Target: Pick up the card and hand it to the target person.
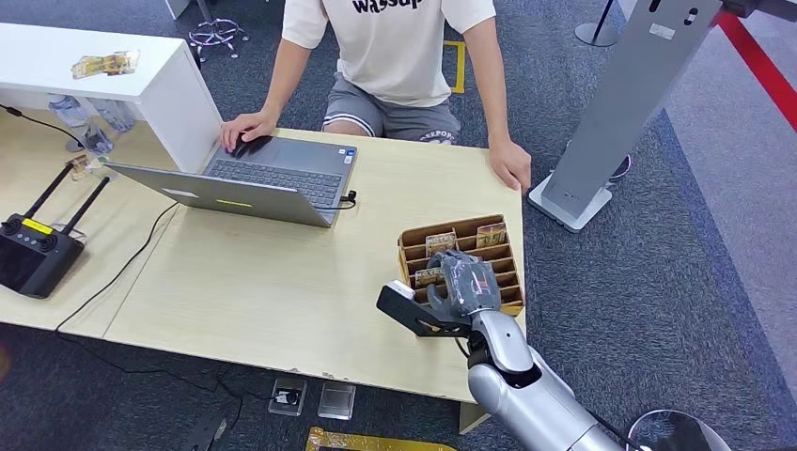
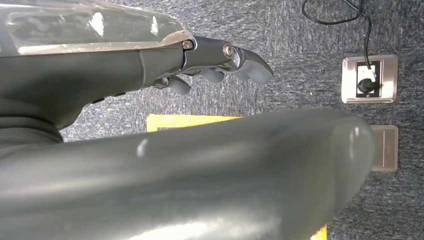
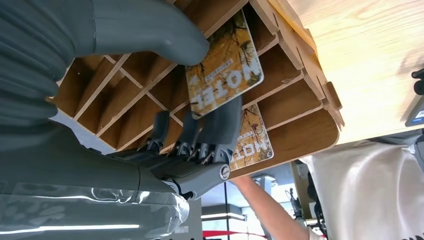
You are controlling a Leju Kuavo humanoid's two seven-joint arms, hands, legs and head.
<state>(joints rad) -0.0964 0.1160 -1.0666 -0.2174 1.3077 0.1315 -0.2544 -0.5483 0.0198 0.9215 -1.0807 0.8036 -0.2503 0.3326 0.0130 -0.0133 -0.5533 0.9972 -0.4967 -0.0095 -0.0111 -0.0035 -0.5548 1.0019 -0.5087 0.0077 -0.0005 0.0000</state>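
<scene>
The right hand [image 1: 462,282] is lowered into the wooden card rack [image 1: 506,252] that sits at the table's [image 1: 282,282] four-o'clock corner, and it pinches a yellow hotel card [image 3: 225,67] between the thick thumb [image 3: 150,31] on one face and the darker fingers [image 3: 220,125] on the other. In the right wrist view the card stands on edge in one of the rack's slots, its long axis running up out of the slot and slightly tilted against the divider, printed face toward the camera. A second, matching card [image 3: 254,140] stands nearer the rack's end wall, an empty slot away from the held one and not touched by the thumb. In the head view a third card [image 1: 491,234] leans in a slot at the rack's far, twelve-o'clock end. The left hand [image 2: 220,62] hangs above grey carpet [image 2: 300,60] near a floor socket [image 2: 369,79], fingers loosely curled and apart, holding nothing. A seated person [image 1: 395,47] at twelve o'clock rests one hand [image 1: 246,129] on an open laptop [image 1: 268,178] and the other [image 1: 510,164] on the table's edge. A black remote controller [image 1: 36,254] lies at nine o'clock.
</scene>
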